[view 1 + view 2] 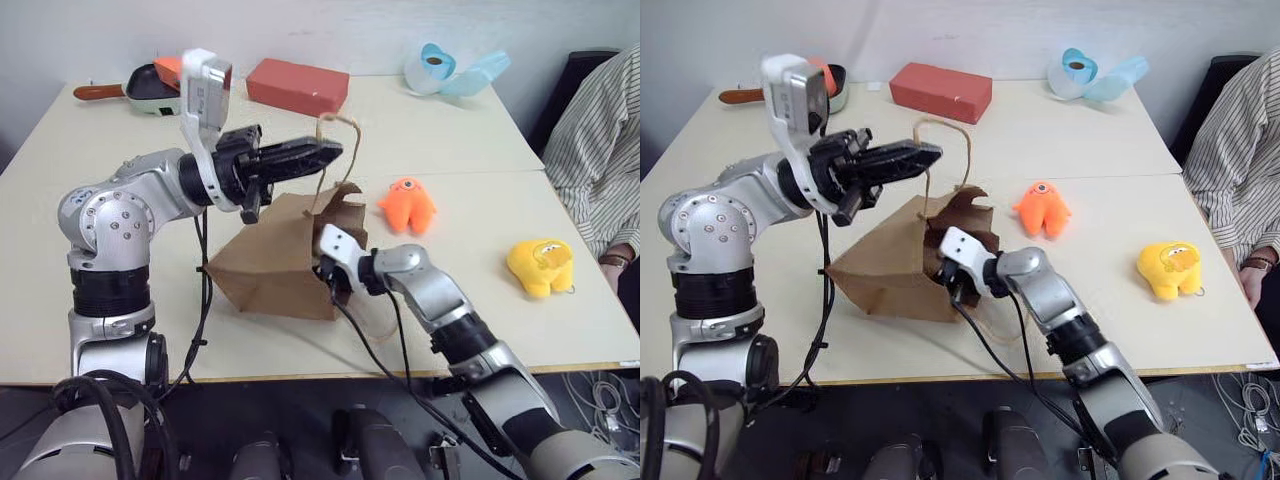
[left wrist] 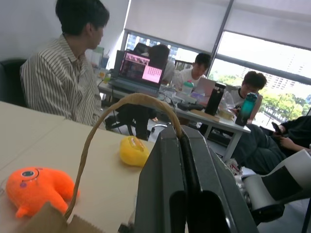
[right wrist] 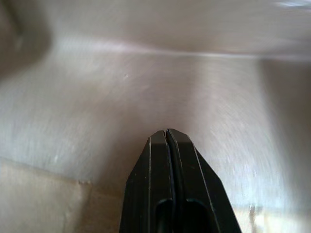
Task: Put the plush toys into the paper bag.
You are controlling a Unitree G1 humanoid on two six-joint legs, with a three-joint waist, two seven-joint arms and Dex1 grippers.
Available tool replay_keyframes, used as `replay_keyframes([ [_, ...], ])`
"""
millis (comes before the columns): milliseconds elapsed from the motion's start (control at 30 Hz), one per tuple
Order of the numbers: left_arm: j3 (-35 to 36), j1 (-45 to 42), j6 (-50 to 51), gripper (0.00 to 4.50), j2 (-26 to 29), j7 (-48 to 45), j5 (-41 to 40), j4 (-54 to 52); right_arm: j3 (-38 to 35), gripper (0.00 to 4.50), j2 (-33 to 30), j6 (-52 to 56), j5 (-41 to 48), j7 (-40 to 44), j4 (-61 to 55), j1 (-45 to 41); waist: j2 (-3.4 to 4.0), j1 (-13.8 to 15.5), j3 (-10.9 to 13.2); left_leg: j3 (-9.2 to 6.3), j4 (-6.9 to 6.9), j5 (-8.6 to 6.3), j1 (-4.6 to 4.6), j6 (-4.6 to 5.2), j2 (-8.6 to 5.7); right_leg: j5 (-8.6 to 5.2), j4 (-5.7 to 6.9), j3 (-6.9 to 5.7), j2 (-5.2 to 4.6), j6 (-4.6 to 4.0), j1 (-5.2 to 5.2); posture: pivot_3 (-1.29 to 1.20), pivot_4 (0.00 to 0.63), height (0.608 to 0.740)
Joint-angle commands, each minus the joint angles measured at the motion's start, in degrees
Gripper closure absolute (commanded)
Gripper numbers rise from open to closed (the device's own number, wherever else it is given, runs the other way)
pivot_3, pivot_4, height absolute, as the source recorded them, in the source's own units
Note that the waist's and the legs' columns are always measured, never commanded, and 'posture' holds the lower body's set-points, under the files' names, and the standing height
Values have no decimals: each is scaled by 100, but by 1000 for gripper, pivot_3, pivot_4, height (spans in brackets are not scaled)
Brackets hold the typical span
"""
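A red brick-shaped block [image 1: 298, 85] lies at the far side of the pale worktop [image 1: 120, 280]. A light blue object [image 1: 453, 70] sits at the far right corner. A person in a striped shirt [image 1: 595, 150] sits beside the worktop's right edge.

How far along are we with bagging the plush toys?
Nothing is bagged yet: the orange plush toy and the yellow plush toy both lie on the table, outside the paper bag. In hand: the left hand is shut on a twine handle, holding the bag up, and the shut right hand is pushed into its mouth. Left: pick up and drop in both toys.
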Motion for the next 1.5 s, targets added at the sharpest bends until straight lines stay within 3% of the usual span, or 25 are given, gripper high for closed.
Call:
replay_keyframes([
  [33, -83, 35, -179, 4500, 56, -149, 60, -270, -522, 4463, -207, 687, 638, -1, -1251, 98, 0, -13, 0, 0, 0, 0, -5, 0, 0, 0, 2, 0, 0, 0, -8, 0, 150, 740],
  [233, -274, 224, -247, 4500, 200, -401, 172, -336, -1669, 4463, -1061, 2269, 1839, -101, -3006, 863, 0, 14, 0, 0, -4, 0, -7, -1, -1, 0, -2, 1, 2, 0, -9, 0, 150, 740],
  [333, -328, 287, -259, 4500, 266, -520, 218, -350, -2268, 3918, -1344, 2820, 2456, -143, -3392, 1155, 0, 13, 0, 0, -4, 0, -7, -1, -2, 0, -1, 2, 2, 0, -10, 0, 150, 740],
  [400, -355, 303, -269, 4500, 307, -577, 228, -346, -2877, 3267, -1363, 3240, 3018, -245, -3405, 1149, 0, 4, 0, 0, -7, 1, -5, -2, -2, -1, 0, 4, 4, -1, -10, 0, 150, 740],
  [533, -433, 335, -301, 4500, 415, -709, 279, -356, -3514, 1885, -1540, 3248, 2977, -820, -2227, 500, 0, -7, 0, 5, -6, 1, 0, -1, -5, -1, 2, 11, 4, -1, -8, 0, 150, 740],
  [700, -417, 354, -286, 4500, 519, -802, 295, -334, -2987, 185, -1513, 1863, 1818, -1665, 349, -568, 1, -19, 1, 11, -9, 2, 1, -1, -6, -1, 1, 17, 6, -2, -10, 0, 150, 740],
  [800, -388, 339, -287, 4500, 572, -812, 303, -325, -2716, 88, -1262, 874, 1185, -2174, 2089, -1276, 5, -42, 3, 15, -12, 3, -2, 1, -7, -1, 1, 20, 6, -2, -15, 0, 150, 740],
  [967, -345, 301, -337, 4500, 594, -764, 346, -291, -2504, 88, -844, 40, 801, -2286, 4198, -2098, 11, -99, 7, 22, -8, 8, -38, 3, -8, -1, 18, 29, 6, -2, -63, 0, 150, 740],
  [1100, -275, 327, -335, 4500, 618, -701, 333, -311, -2579, 974, -713, -521, 703, -2338, 5061, -2347, 11, -159, 7, 16, -6, 13, -59, 7, -8, -1, 18, 27, 4, -2, -77, 0, 150, 740],
  [1267, -203, 369, -295, 4500, 636, -634, 301, -336, -2688, 2566, -802, -449, 951, -1849, 4769, -2229, 12, -167, 7, 13, -1, 14, -59, 8, -10, -1, 22, 27, 2, -1, -76, 0, 150, 740],
  [1333, -187, 376, -279, 4500, 632, -608, 285, -338, -2762, 3205, -921, -134, 1191, -1510, 4116, -1996, 12, -160, 7, 12, -2, 14, -59, 8, -9, -1, 23, 26, 2, -1, -76, 0, 150, 740],
  [1500, -170, 359, -229, 4500, 609, -576, 225, -302, -2912, 4472, -1827, 1595, 2474, -495, 637, -577, 24, -48, 14, -5, -6, 14, -78, 8, -9, -1, 31, 19, 2, -1, -79, 0, 150, 740],
])
